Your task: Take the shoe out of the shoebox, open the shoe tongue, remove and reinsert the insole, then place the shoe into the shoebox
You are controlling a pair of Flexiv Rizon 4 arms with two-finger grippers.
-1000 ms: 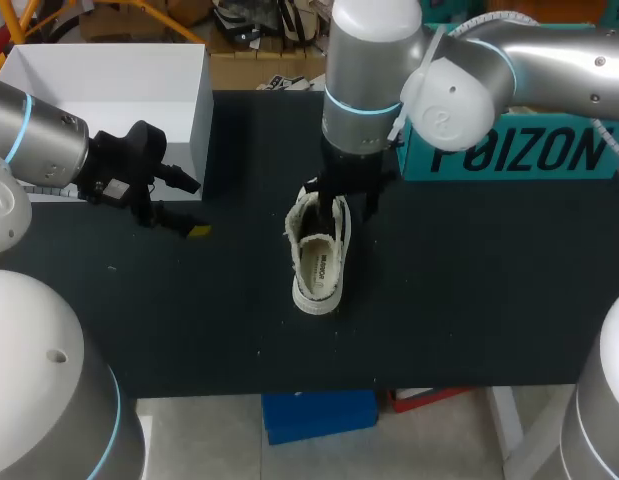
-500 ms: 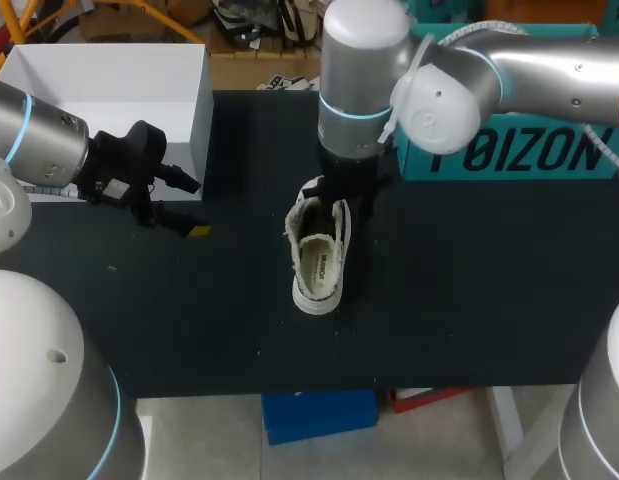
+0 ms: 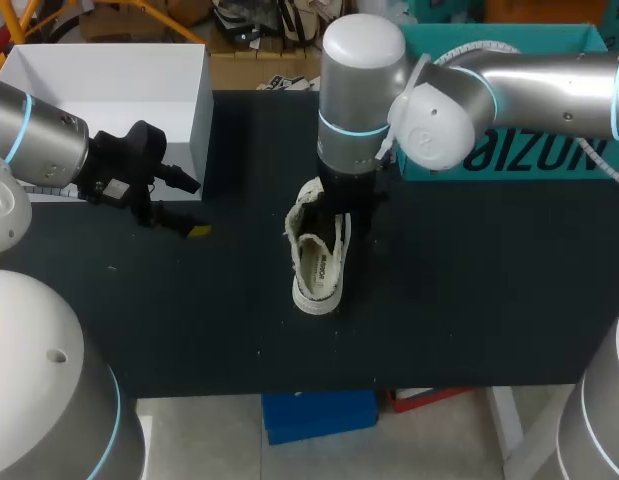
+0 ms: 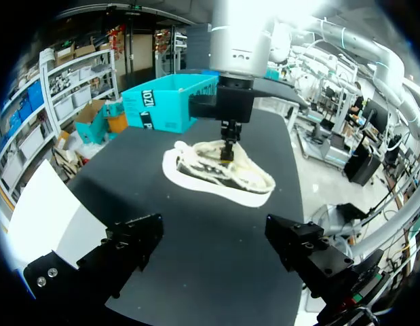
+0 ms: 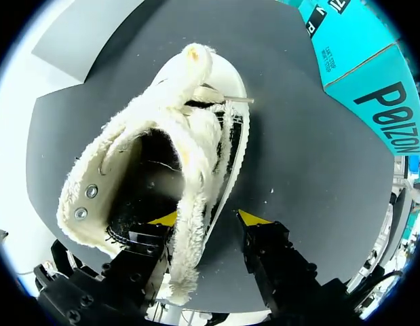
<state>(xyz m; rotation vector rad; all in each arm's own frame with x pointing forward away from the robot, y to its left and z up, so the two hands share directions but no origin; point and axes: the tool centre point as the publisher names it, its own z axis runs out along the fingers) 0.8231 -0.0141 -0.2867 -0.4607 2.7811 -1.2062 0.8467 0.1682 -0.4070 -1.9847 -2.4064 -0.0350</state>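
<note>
Nearest us on the dark table (image 3: 469, 300), the white shoe (image 3: 317, 262) lies outside both boxes, heel toward us and its mouth facing up. Off to its left, well apart, our left gripper (image 3: 189, 207) hangs released, with nothing between its spread fingers. Over the shoe's front, our right gripper (image 5: 210, 219) straddles the fuzzy side wall, one finger inside the shoe and the other outside, clear of the sole. It is not clamped. Beyond stand the white box (image 3: 109, 90) at far left and the teal box (image 3: 534, 160) at far right.
</note>
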